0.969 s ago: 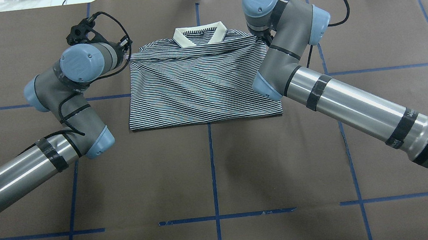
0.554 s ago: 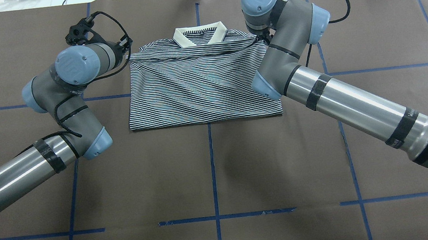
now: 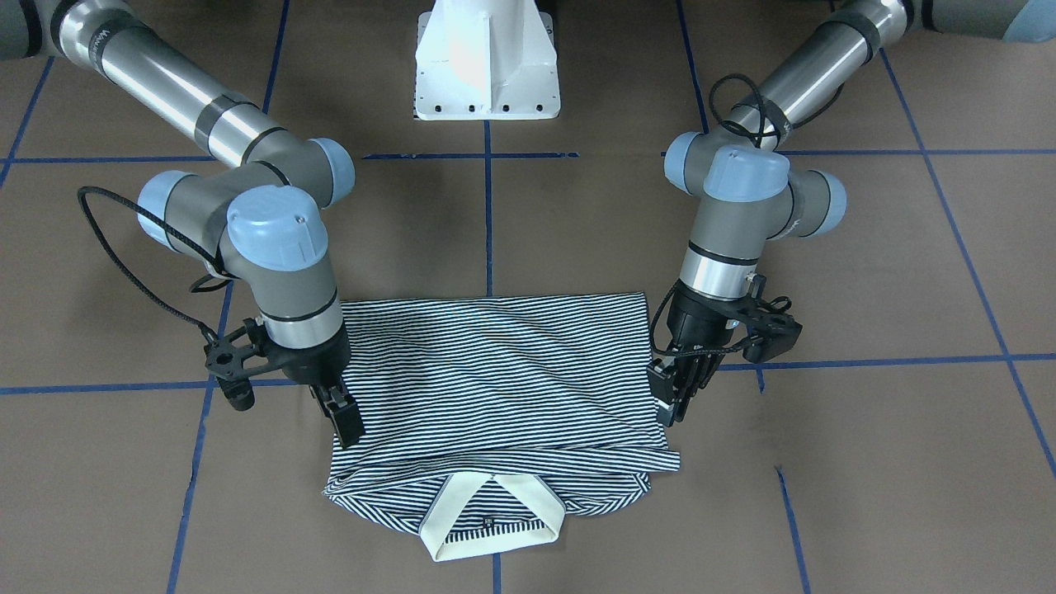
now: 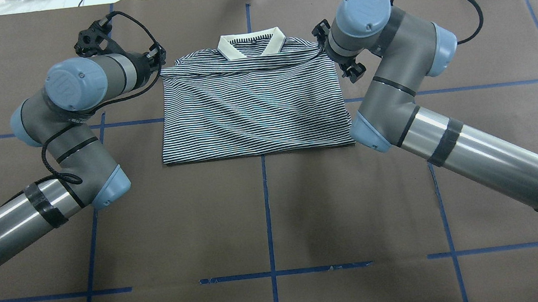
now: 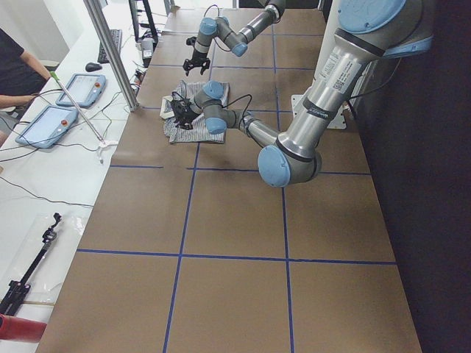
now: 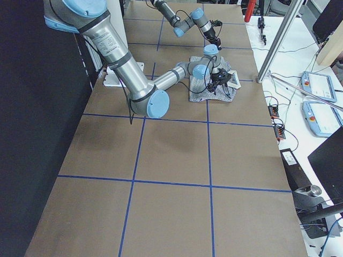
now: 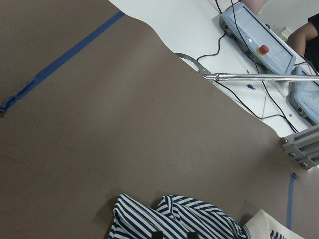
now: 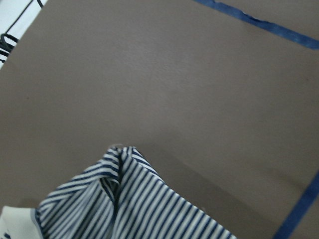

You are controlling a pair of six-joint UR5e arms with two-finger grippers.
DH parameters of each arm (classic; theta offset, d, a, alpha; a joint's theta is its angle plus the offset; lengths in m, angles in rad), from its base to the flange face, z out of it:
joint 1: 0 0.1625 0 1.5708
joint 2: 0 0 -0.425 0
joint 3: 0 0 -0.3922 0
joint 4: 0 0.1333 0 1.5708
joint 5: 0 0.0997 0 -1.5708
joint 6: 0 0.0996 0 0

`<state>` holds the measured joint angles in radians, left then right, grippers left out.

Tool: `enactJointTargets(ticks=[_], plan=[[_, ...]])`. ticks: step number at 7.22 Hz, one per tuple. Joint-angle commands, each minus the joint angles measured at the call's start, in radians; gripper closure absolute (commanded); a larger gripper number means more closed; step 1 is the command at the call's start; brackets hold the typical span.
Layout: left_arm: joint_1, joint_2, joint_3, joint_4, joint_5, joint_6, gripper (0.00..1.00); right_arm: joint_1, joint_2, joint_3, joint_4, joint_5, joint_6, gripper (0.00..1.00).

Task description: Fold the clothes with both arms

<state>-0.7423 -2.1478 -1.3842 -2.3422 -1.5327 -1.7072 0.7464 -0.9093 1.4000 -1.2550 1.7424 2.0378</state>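
The right arm point(image 4: 391, 100) has risen a little, and it is still at the right edge of the shirt point(image 4: 254, 107). The left arm point(image 4: 80, 152) has risen a little.

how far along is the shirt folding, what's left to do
Done: the navy-and-white striped polo shirt lies on the brown table folded in half, its hem edge up by the cream collar, no sleeve sticking out. In hand: the left gripper and right gripper are at its two side edges; grip unclear. Left: likely a further side fold.
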Motion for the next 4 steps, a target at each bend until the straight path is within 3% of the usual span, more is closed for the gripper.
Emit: enactJointTargets(ticks=[1, 2, 4], plan=[[0.0, 0.016, -0.025, -0.002, -0.007, -0.008, 0.71, -0.073, -0.173, 0.211, 0.006, -0.004, 0.005, 0.0], [0.0, 0.014, -0.053, 0.006, -0.007, -0.009, 0.71, -0.111, -0.215, 0.253, 0.006, -0.03, 0.005, 0.0], [0.001, 0.014, -0.058, 0.007, -0.004, -0.009, 0.71, -0.143, -0.227, 0.246, 0.009, -0.043, 0.005, 0.01]])
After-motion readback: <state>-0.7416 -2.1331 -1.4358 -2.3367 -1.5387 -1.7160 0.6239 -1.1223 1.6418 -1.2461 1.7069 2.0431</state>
